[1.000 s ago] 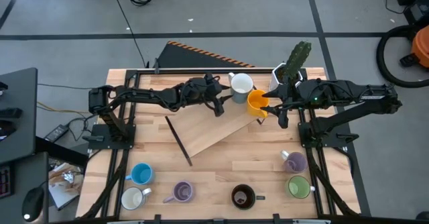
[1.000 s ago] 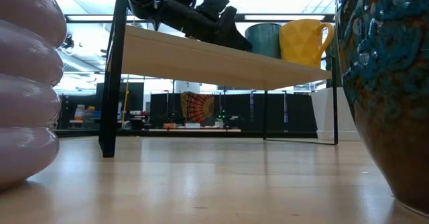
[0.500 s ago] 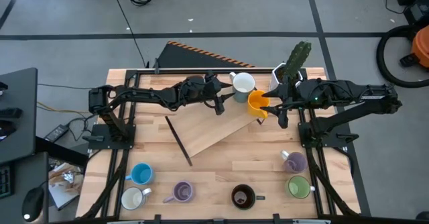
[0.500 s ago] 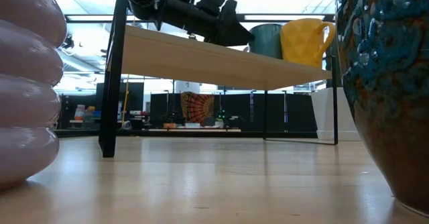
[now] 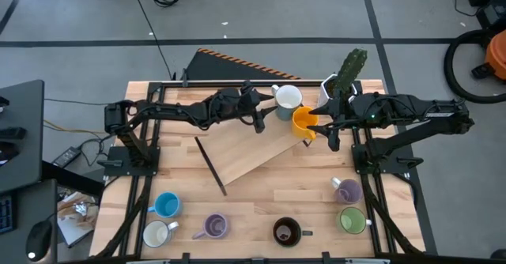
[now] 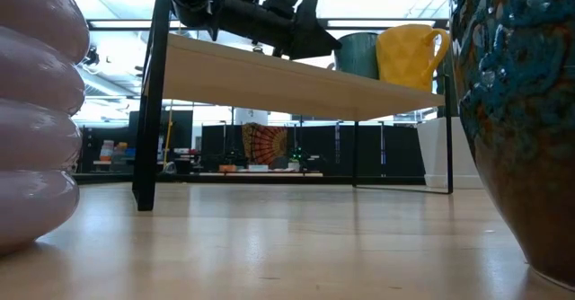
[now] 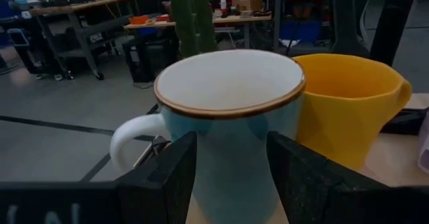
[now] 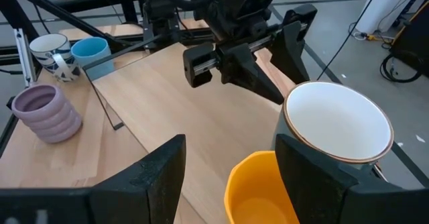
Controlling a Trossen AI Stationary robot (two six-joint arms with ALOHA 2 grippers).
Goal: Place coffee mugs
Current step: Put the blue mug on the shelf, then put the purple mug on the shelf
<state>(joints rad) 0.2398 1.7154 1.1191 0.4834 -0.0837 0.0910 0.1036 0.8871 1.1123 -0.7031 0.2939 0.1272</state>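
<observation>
We found the white mug [image 5: 286,98] upright on the raised wooden shelf [image 5: 245,155], touching the orange mug [image 5: 303,122] beside it. The left end effector [image 5: 261,114] stood just beside the white mug on its far side from the orange one, fingers apart and framing the cup without yet closing; its handle pointed away from the orange mug. The right end effector [image 5: 322,124] hung over the orange mug with fingers spread, gripping nothing. The white mug looked empty; we could not see the orange mug's bottom clearly. The left arm was the nearer to the white mug.
</observation>
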